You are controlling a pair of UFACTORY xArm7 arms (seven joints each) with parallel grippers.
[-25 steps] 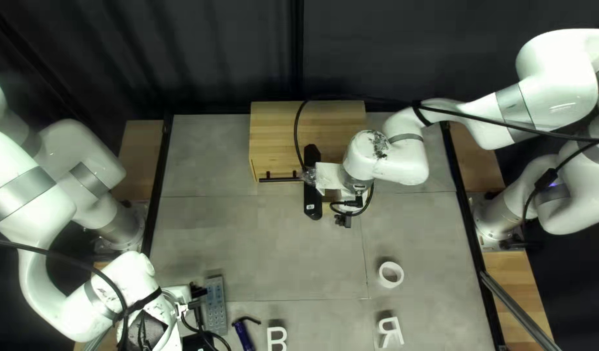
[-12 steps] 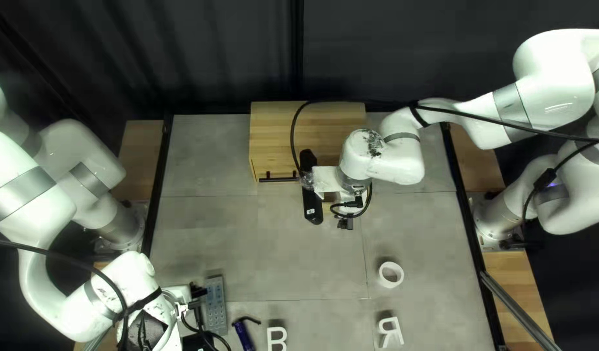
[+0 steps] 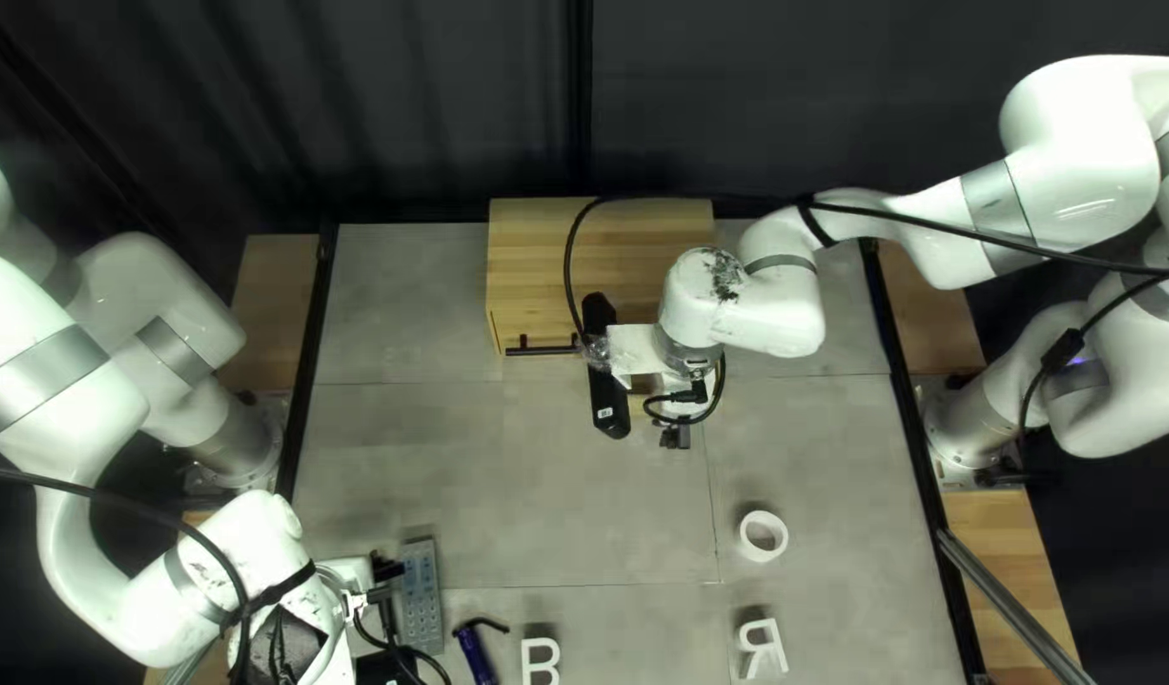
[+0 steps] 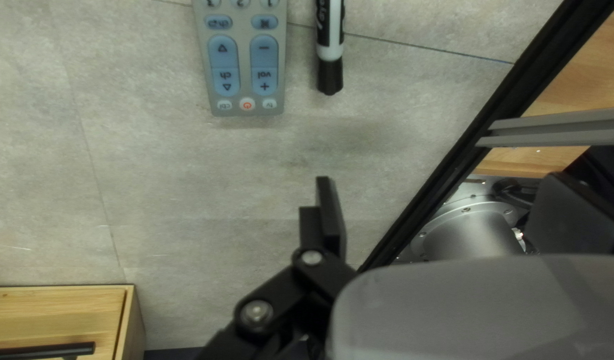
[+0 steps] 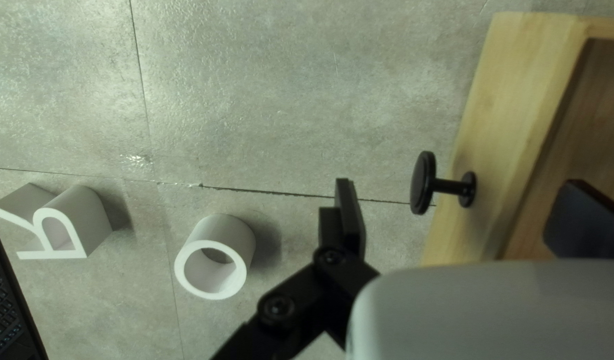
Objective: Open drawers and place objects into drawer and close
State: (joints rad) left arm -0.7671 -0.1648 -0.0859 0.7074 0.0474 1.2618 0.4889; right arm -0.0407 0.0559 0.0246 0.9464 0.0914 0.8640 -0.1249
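In the top left view my right gripper [image 3: 608, 404] hangs over the near side of the wooden cabinet [image 3: 521, 273], and my left gripper [image 3: 384, 567] is at the lower left beside the grey remote [image 3: 422, 596]. A sliver of a pulled-out drawer [image 3: 638, 404] shows under the right arm. Seen from the right wrist, the gripper [image 5: 460, 190] is open; the round black knob [image 5: 423, 183] of the drawer front [image 5: 513, 100] lies ahead between its fingers, apparently untouched. The left wrist view has its gripper [image 4: 443, 190] open and empty, with remote [image 4: 243, 67] and marker [image 4: 330, 47] ahead.
A white ring [image 3: 763, 537], white letters B [image 3: 540, 660] and R [image 3: 762, 647], and a blue-purple tool [image 3: 476, 653] lie toward the near edge. A laptop corner [image 5: 7, 313] shows from the right wrist. The cabinet's other front has a black bar handle [image 3: 542, 345].
My right gripper has shifted slightly left and toward the near edge in the top left view, turning a little. The left arm and the loose objects have stayed put.
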